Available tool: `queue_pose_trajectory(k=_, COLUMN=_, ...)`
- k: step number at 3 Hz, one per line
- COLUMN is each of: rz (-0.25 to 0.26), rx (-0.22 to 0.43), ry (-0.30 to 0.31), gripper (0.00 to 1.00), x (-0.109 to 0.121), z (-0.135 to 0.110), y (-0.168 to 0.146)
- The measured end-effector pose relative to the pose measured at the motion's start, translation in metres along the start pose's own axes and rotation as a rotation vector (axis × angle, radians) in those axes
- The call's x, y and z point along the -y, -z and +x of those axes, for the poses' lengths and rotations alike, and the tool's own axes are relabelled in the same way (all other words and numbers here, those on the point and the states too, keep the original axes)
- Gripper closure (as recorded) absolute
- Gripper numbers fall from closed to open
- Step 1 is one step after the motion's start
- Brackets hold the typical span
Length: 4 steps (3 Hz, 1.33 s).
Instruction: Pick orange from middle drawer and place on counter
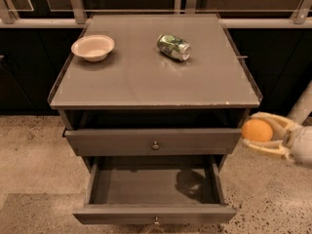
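Observation:
The orange (257,130) is a small round fruit held between the cream fingers of my gripper (253,133). The gripper is to the right of the cabinet, level with the upper knobbed drawer (155,141) and below the counter's front right corner. The middle drawer (155,213) is pulled open and nothing lies in it; only a shadow falls on its floor. The counter (146,77) is the flat grey-brown cabinet top above.
A cream bowl (93,47) sits on the counter at the back left. A green-and-silver can (173,47) lies on its side at the back middle. A white post (304,106) stands at the right. The floor is speckled concrete.

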State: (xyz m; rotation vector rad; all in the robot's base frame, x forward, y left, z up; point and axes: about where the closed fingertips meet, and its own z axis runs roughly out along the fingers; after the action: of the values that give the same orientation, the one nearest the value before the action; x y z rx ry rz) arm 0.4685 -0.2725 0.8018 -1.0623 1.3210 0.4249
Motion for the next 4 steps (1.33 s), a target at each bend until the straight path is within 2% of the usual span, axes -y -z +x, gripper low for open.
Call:
queue_pose_trajectory(k=1, rz=0.033, rx=-0.009, ry=0.092, gripper=1.00, x=0.037, z=-0.050, y=0.009)
queue_pose_trajectory(k=3, rz=0.060, rx=-0.012, ry=0.097, gripper=1.00, x=0.041, z=-0.052, y=0.008)
queue_pose_trajectory(k=4, rz=0.053, rx=-0.016, ry=0.110, gripper=1.00, x=0.058, z=-0.045, y=-0.014)
